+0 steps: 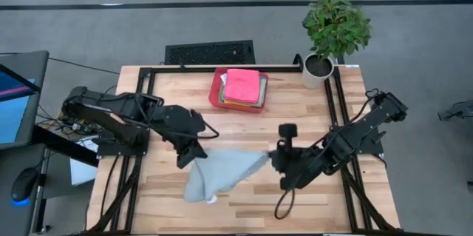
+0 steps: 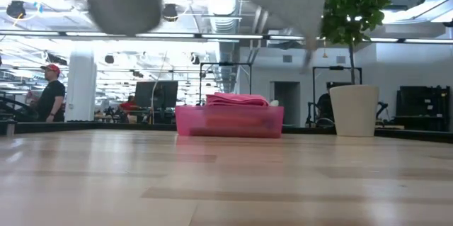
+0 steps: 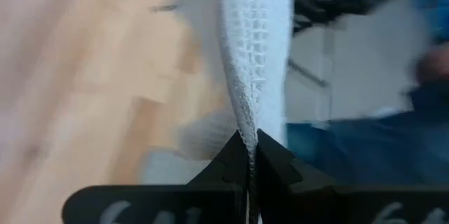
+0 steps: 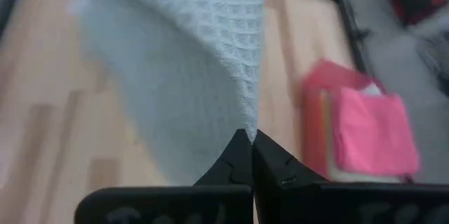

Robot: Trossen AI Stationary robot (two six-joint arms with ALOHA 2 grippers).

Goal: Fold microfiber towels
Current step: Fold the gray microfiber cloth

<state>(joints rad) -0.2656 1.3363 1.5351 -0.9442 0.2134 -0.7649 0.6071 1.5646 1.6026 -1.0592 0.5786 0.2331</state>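
One pale grey-blue towel (image 1: 220, 172) is in hand, lifted off the desk (image 1: 244, 129) and stretched between the two arms. The left gripper (image 1: 194, 154) pinches one corner with its fingers pressed together on the cloth; the left wrist view shows the waffle-textured edge rising straight out of the closed tips. The right gripper (image 1: 275, 160) is clamped on the opposite corner in the same way, the fabric fanning away from its tips in the right wrist view. In the high view the cloth runs taut from the right gripper across to the left one, and the loose remainder sags toward the near edge of the desk, where a bunched corner appears to hang low or touch the wood; from the low view, only blurred cloth shows at the top of the frame, so contact cannot be confirmed.

At the far side of the desk sits the red tray (image 1: 216, 92), holding a stack of towels (image 1: 242, 86), with pink on top and other colours showing at the edges. Whether those are finished folds or cloths waiting their turn is not clear from here, though they lie flat and squared.

As a judgement, this towel is at the start of its fold: it is grasped and spread, with no crease made yet. It has yet to be laid flat, folded over and placed. A potted plant (image 1: 334, 32) stands at the far right corner
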